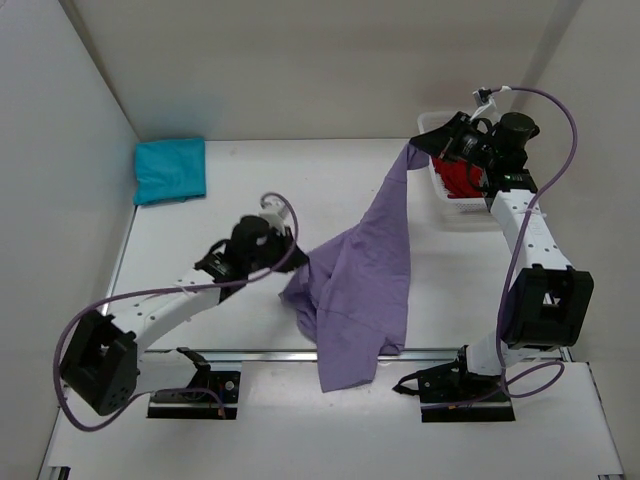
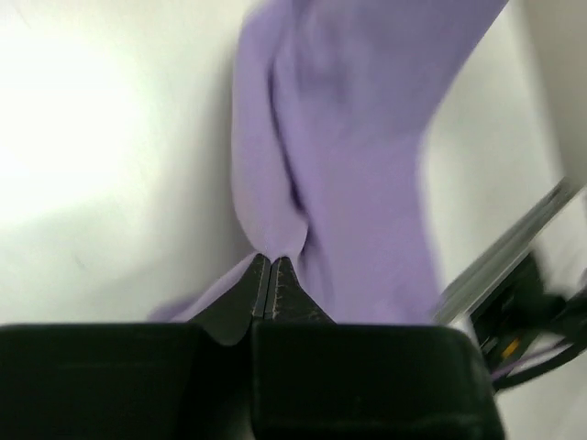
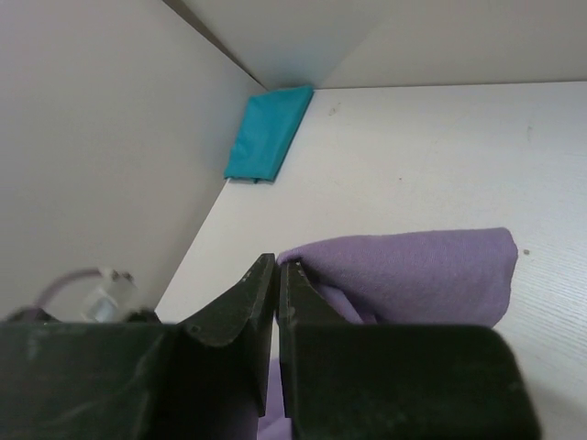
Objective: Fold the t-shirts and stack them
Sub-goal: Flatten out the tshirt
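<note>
The lavender t-shirt (image 1: 365,275) hangs stretched between both grippers over the middle of the table, its lower part reaching the metal rail. My left gripper (image 1: 296,262) is shut on its left edge; in the left wrist view the gripper (image 2: 269,261) pinches the lavender cloth (image 2: 358,147). My right gripper (image 1: 418,147) is shut on its upper corner, held high near the basket; the right wrist view shows that gripper (image 3: 278,266) on the cloth (image 3: 413,270). The teal t-shirt (image 1: 170,170) lies folded in the far left corner, also in the right wrist view (image 3: 266,133). The dark red t-shirt (image 1: 462,180) lies in the basket.
A white mesh basket (image 1: 452,215) stands at the far right, under the right arm. White walls close in the left, back and right sides. A metal rail (image 1: 250,353) runs along the table's near side.
</note>
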Available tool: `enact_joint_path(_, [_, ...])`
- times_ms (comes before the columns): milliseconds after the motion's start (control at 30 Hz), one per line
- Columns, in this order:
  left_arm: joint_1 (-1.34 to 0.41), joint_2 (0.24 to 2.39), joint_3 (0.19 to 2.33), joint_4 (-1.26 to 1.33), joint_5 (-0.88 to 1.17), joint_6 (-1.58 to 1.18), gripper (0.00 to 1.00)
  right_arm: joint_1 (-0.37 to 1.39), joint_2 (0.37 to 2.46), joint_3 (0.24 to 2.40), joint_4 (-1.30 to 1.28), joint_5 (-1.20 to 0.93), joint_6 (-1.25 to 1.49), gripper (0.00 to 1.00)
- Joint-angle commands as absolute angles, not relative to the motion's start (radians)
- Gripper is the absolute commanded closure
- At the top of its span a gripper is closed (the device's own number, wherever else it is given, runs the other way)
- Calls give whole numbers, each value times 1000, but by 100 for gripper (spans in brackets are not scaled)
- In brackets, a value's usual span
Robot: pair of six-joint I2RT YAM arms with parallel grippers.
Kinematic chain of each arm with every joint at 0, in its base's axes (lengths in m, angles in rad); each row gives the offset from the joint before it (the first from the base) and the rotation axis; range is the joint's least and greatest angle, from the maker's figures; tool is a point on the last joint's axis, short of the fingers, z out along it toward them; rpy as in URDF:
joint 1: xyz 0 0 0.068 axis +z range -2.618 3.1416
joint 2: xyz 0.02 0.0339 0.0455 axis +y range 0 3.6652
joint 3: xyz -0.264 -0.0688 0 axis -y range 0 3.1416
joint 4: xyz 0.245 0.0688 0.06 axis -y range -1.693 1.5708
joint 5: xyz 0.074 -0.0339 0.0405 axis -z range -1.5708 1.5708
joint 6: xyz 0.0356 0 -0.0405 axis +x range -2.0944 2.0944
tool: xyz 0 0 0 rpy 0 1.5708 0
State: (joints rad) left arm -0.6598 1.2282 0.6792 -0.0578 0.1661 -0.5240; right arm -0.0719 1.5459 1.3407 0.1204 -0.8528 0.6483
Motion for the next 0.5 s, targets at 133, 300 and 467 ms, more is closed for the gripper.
enact_joint_path(133, [-332, 1132, 1038, -129, 325, -552, 100, -9, 1433, 1528, 82, -835, 634, 100])
enact_joint_path(300, [-94, 1114, 1202, -153, 480, -612, 100, 9, 1304, 1591, -24, -790, 545, 100])
enact_joint_path(467, [-8, 1063, 1345, -228, 482, -621, 100, -116, 1120, 1418, 29, -793, 546, 100])
